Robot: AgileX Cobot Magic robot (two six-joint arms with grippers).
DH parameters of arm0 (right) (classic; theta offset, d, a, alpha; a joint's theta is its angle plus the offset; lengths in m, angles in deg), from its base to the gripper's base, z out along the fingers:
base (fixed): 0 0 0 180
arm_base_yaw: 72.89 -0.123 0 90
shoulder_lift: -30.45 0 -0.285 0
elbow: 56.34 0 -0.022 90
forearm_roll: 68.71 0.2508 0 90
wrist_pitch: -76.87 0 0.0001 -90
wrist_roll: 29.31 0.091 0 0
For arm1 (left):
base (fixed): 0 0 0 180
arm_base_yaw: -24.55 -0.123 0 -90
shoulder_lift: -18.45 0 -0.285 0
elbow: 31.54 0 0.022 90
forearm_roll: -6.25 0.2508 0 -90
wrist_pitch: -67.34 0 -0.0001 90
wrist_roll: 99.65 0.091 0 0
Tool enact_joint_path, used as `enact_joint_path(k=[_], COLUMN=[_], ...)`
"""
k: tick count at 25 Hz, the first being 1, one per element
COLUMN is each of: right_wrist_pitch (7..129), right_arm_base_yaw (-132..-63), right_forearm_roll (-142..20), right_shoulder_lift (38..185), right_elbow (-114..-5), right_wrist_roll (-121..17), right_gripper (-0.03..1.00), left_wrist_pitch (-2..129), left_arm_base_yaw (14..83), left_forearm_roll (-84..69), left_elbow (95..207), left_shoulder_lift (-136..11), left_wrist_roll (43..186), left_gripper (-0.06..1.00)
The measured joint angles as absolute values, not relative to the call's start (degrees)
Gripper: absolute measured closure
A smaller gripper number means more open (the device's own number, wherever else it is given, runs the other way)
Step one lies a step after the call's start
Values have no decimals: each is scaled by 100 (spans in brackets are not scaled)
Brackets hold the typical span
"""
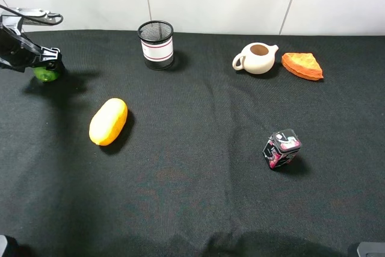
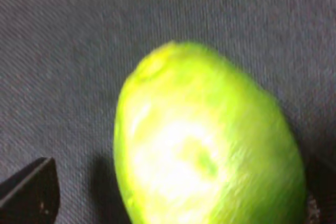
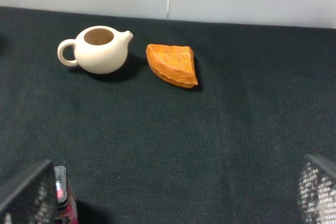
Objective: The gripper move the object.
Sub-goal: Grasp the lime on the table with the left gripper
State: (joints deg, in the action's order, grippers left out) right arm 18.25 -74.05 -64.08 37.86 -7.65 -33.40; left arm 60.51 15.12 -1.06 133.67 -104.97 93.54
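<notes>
The green lime (image 1: 47, 74) is at the far left of the black cloth, near its back edge. My left gripper (image 1: 50, 63) reaches over it with its fingers on either side. In the left wrist view the lime (image 2: 205, 145) is large, with cloth around it. One dark fingertip (image 2: 29, 192) stands apart from it with a strip of cloth between them. The other fingertip (image 2: 321, 192) is a dark edge close to the lime's far side. My right gripper (image 3: 173, 203) is open and empty, high at the front right, with mesh-patterned fingertips (image 3: 318, 190) wide apart.
A yellow-orange oval fruit (image 1: 109, 121) lies in front and to the right of the lime. A black mesh pen cup (image 1: 156, 44) stands at the back. A cream teapot (image 1: 257, 58) and an orange wedge (image 1: 302, 65) are at the back right. A small patterned box (image 1: 282, 148) is at centre right.
</notes>
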Motion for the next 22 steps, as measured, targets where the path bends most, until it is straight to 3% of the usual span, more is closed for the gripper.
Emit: enact_joint_path(k=[6,12,22], right_wrist_pitch=[1825,1825,1825], right_arm_base_yaw=[-7405,-7405,-7405], right_forearm_roll=[-6408,-6408,-6408], right_shoulder_lift=[3786,3786,3786], right_elbow=[-765,-765,-765], right_wrist_roll=[-3340,-3340,-3340], right_gripper=[27,27,27], left_wrist_pitch=[6108,6122,6115], left_arm_base_yaw=[1512,1512,1512], left_forearm_roll=[-106,-106,-106], left_elbow=[13367,13367,13367], left_shoulder_lift=[-10497,-10497,-10497], left_wrist_roll=[9347,9324,9195], left_gripper=[7,22,22])
